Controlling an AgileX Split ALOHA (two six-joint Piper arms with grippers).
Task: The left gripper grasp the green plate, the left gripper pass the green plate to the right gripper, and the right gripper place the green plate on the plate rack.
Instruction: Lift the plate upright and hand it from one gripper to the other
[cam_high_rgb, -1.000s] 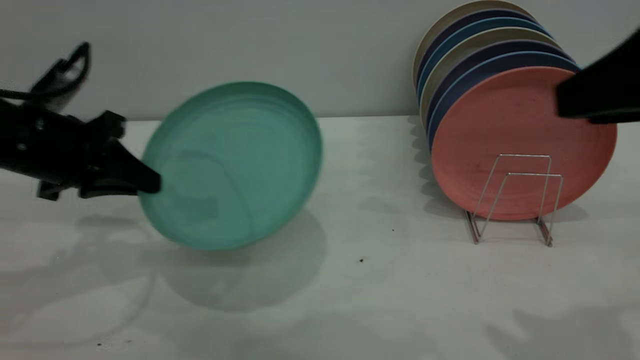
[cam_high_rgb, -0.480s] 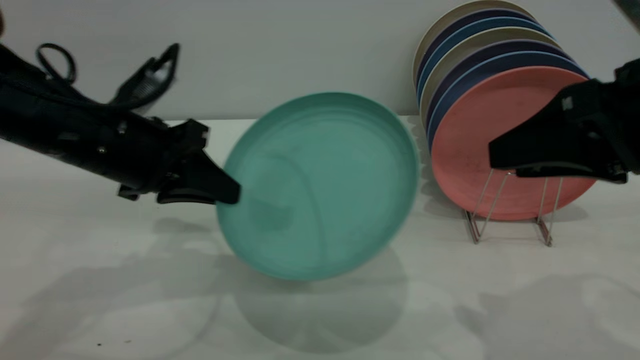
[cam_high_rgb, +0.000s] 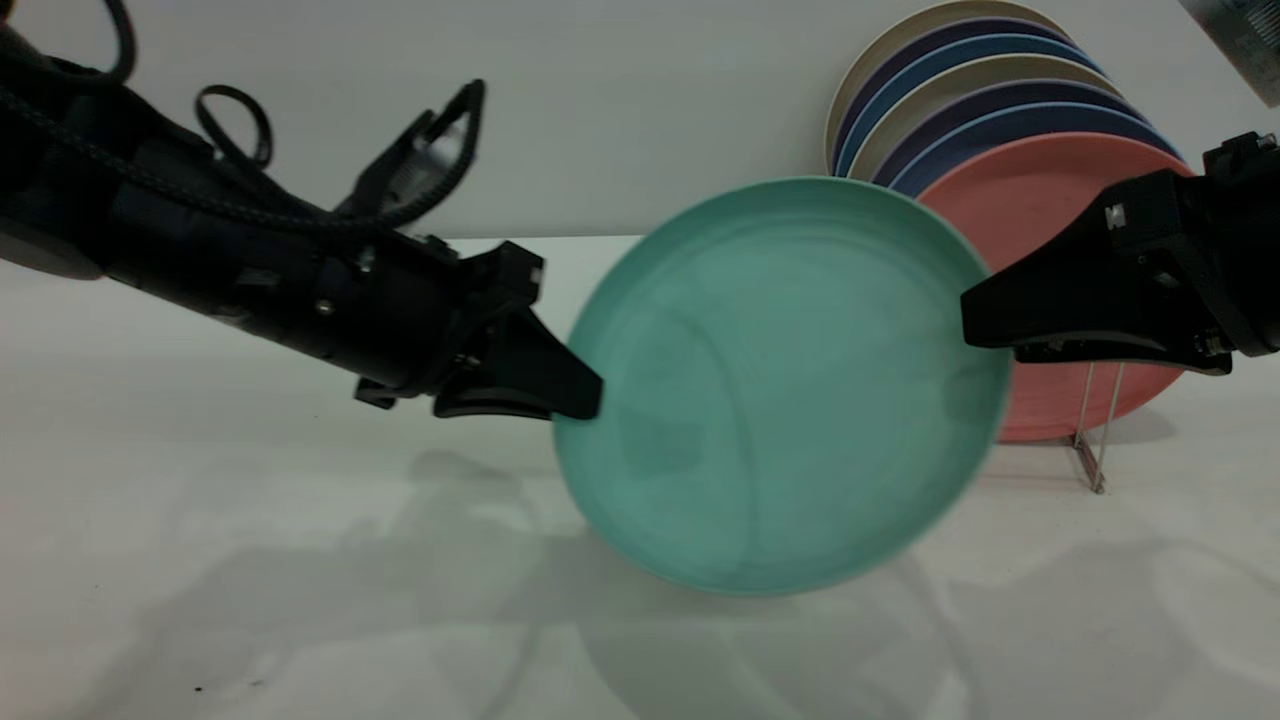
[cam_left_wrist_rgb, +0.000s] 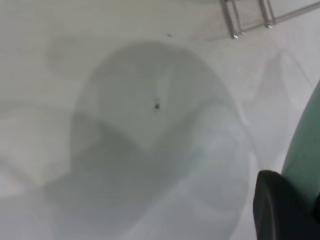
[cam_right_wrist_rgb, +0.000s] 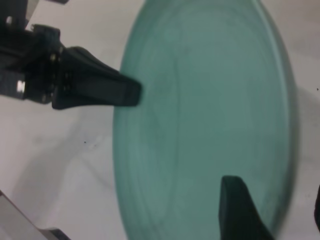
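Mid-handover above tabletop (cam_high_rgb: 200, 560). Left claw (cam_high_rgb: 585, 400) clamped on green plate (cam_high_rgb: 790, 390) at near edge, plate tilted in air, overlapping pink plate (cam_high_rgb: 1050, 200) in plate rack (cam_high_rgb: 1095, 440). Right claw (cam_high_rgb: 975, 325) at far rim, fingers straddling it, not visibly closed. Risk: early left release drops plate; shallow right grip lets it swing, knocking racked plates.

Green plate (cam_high_rgb: 790, 390) tilted upright off the table, my left gripper (cam_high_rgb: 575, 390) clamping its rim, just before plate rack (cam_high_rgb: 1095, 430).
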